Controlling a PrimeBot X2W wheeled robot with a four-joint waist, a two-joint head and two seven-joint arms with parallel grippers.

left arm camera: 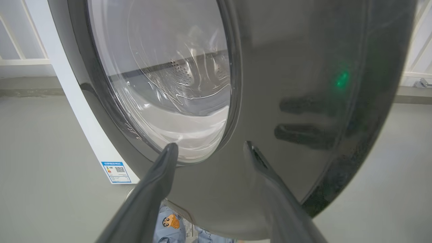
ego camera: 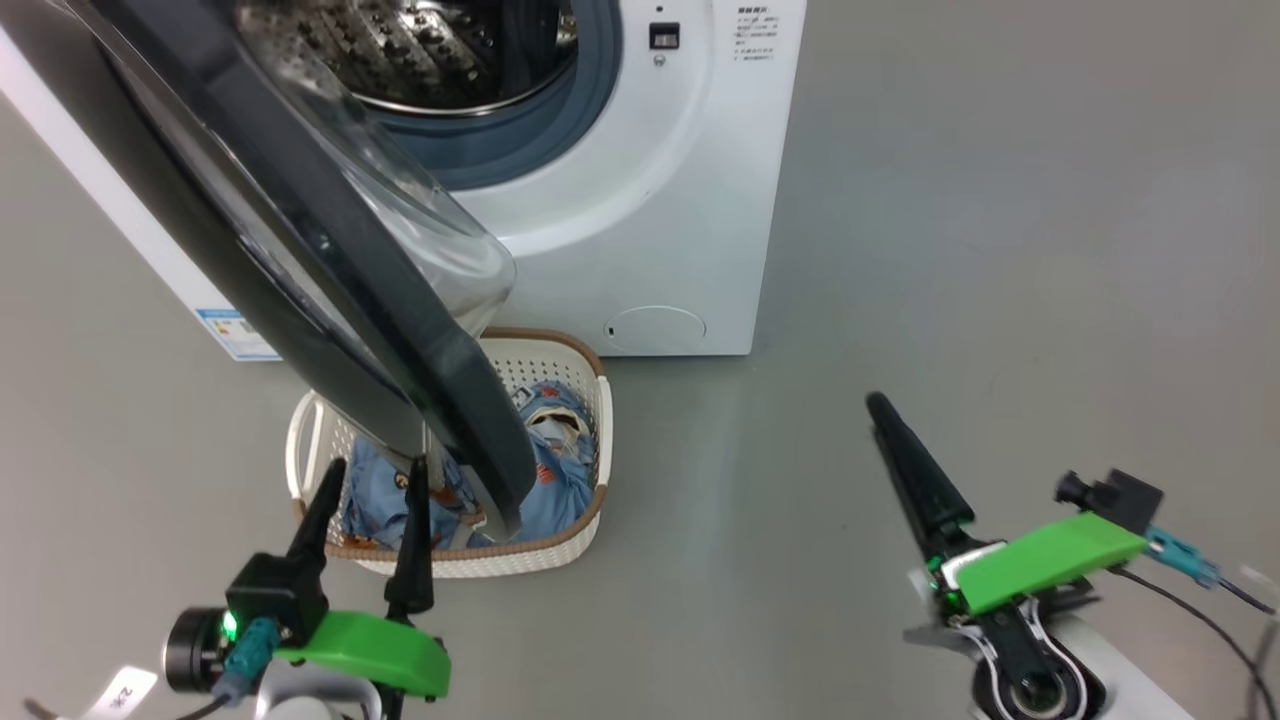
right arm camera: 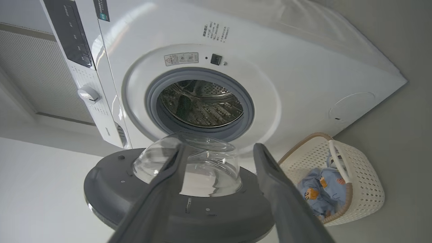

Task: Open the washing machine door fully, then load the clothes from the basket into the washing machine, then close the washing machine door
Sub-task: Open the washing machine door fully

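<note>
Hanging half-open over basket (ego camera: 601,430) of clothes (ego camera: 560,480), door (ego camera: 330,255) needs pushing: left gripper (ego camera: 377,465) at its face, right gripper (right arm camera: 219,148) clear, jaws all apart.

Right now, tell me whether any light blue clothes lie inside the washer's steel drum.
No: the steel perforated drum shows bare metal, and the light blue clothes lie in the cream perforated basket.

Just beyond the left end effector (ego camera: 375,468), the washing machine door (ego camera: 330,250) covers the middle of the basket (ego camera: 560,545) and part of the clothes (ego camera: 565,470), and the door's upper portion is cut off at the top and left edges of the head view. Ahead of the right end effector (right arm camera: 220,148), the printed label (right arm camera: 181,59) above the drum (right arm camera: 202,104) is too small to read, and that end effector's fingers (right arm camera: 162,192) hide part of the door's glass bowl (right arm camera: 206,168).
</note>
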